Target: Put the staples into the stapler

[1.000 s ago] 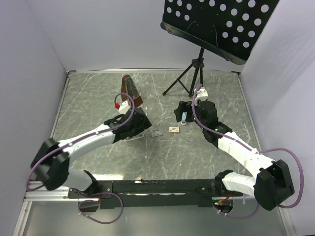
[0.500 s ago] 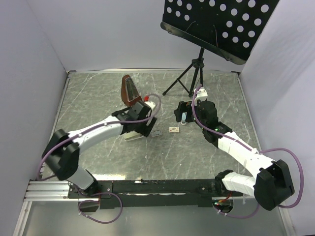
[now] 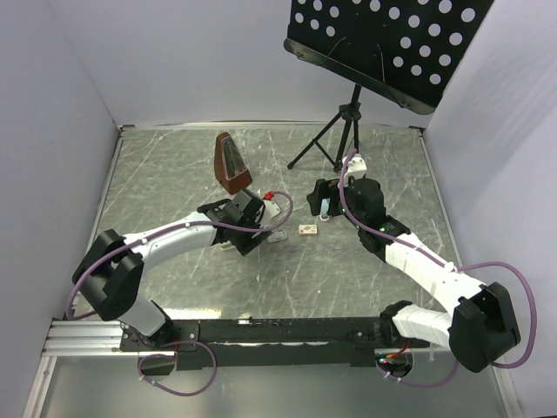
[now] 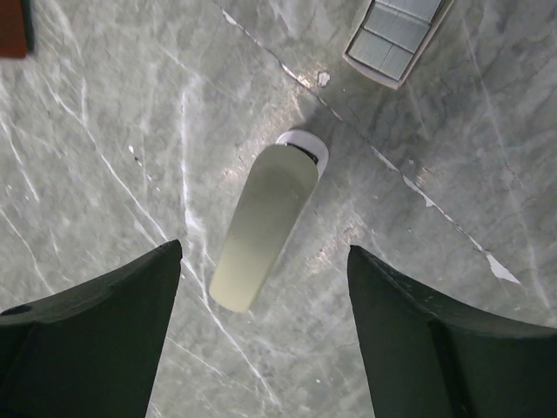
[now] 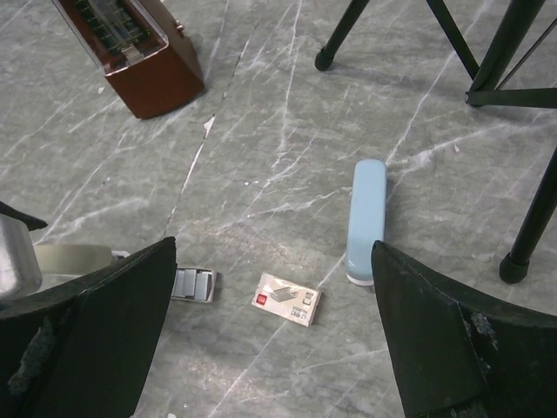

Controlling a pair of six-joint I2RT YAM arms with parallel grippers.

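Left gripper (image 3: 255, 232) has turned since a second ago, still left of the staples box (image 3: 306, 230). Left wrist view: its jaws gape astride a pale stapler (image 4: 265, 228), not touching it. Right wrist view: right gripper (image 5: 271, 247) stands wide open, and the box's contents are hidden.

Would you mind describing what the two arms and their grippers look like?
Both the left arm and right arm have white links with black joints and looping purple cables. The left gripper and right gripper have broad, dark, wedge-shaped fingers; the right's look scuffed. A green light shows on the right arm.
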